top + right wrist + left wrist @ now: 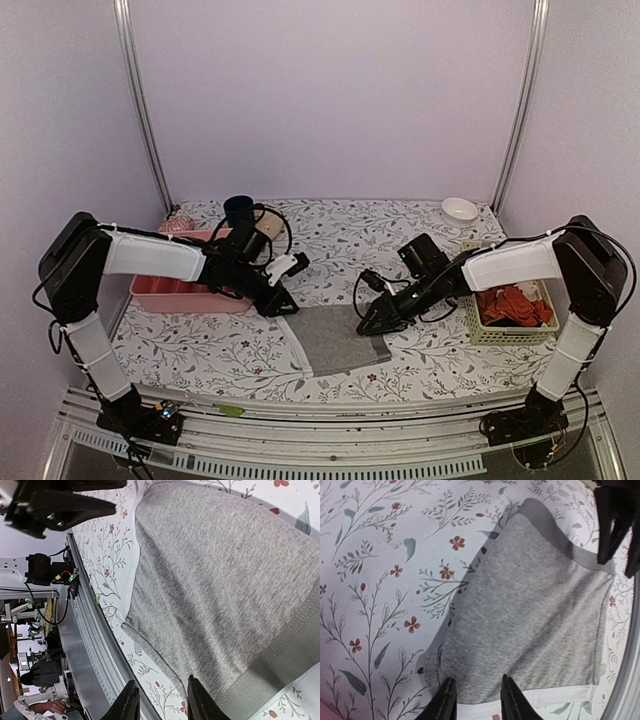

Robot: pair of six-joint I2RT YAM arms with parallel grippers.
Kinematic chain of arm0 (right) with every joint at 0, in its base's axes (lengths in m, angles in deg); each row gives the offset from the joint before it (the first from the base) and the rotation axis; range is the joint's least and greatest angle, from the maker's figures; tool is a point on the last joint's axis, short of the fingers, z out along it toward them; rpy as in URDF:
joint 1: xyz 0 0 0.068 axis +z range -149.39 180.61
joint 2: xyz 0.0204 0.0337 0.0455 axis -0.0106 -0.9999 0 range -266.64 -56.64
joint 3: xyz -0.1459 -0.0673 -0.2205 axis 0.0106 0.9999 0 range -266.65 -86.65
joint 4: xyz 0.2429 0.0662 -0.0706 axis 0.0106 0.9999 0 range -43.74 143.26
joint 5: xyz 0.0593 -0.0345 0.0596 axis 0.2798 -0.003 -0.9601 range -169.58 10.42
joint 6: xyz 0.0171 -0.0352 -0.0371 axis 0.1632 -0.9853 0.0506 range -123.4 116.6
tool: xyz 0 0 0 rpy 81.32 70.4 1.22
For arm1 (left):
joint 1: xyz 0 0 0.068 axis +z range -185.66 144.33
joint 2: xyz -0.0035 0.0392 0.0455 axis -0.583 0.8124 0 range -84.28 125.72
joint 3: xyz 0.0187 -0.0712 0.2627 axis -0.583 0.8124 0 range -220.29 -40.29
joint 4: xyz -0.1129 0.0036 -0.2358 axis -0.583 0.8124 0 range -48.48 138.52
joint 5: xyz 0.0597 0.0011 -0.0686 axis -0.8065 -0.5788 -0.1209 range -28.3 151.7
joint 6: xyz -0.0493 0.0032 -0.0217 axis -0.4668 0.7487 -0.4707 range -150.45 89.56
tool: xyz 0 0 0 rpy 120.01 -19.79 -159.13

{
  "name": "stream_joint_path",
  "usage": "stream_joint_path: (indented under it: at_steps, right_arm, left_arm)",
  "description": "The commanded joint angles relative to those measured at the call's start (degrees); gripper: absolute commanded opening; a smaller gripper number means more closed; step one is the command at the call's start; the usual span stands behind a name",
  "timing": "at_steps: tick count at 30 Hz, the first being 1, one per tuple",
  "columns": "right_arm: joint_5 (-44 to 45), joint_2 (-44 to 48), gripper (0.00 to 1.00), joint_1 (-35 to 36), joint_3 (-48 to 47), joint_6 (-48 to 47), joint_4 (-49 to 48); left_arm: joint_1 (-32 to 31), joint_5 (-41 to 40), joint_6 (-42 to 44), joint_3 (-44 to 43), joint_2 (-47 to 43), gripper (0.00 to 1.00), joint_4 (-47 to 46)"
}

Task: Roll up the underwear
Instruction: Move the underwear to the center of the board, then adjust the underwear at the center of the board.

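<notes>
The underwear lies folded flat on the flowered tablecloth, a grey rectangle between the two arms. In the left wrist view the underwear shows its pale hem trim near my fingertips and its darker waistband at the far end. My left gripper hovers open over the hem edge, and in the top view it is at the cloth's far left corner. My right gripper is at the right side, toward the near right corner. It stands open beside the waistband, over the underwear's edge.
A pink tray and a dark blue cup stand behind the left arm. A white bowl sits at the back right. A basket with orange-red garments is on the right. The metal rail runs along the near edge.
</notes>
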Motion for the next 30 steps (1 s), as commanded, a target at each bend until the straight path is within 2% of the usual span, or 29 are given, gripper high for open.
stream_joint_path:
  at_steps: [1,6,13,18,23,26,30]
  right_arm:
    - [4.82,-3.23,0.31,0.22,-2.02,-4.12,5.74]
    - [7.86,-6.40,0.21,0.20,-3.15,-5.37,8.00]
    - [7.06,-7.12,0.20,0.67,-1.27,-6.49,9.07]
    - [6.28,-6.89,0.20,2.75,0.15,-6.73,9.08]
    - [6.42,-6.23,0.20,5.44,1.54,-5.02,8.55]
    - [6.68,-5.66,0.20,5.64,3.20,-3.58,7.21]
    - [6.70,-4.88,0.20,5.69,3.67,-2.58,6.90]
  left_arm:
    - [-5.80,2.49,1.97,-1.74,-3.23,0.31,0.81]
    - [-11.71,4.60,0.68,0.47,-1.68,0.26,0.37]
    - [-15.97,4.17,2.44,3.95,2.51,0.19,1.45]
    - [-16.21,3.07,0.06,5.41,1.45,0.16,1.14]
    - [-16.61,1.08,4.11,1.38,2.91,0.13,12.13]
    - [-17.17,-3.81,8.04,1.22,2.28,0.11,17.78]
    - [-17.23,-8.21,10.86,3.99,-0.58,0.09,19.03]
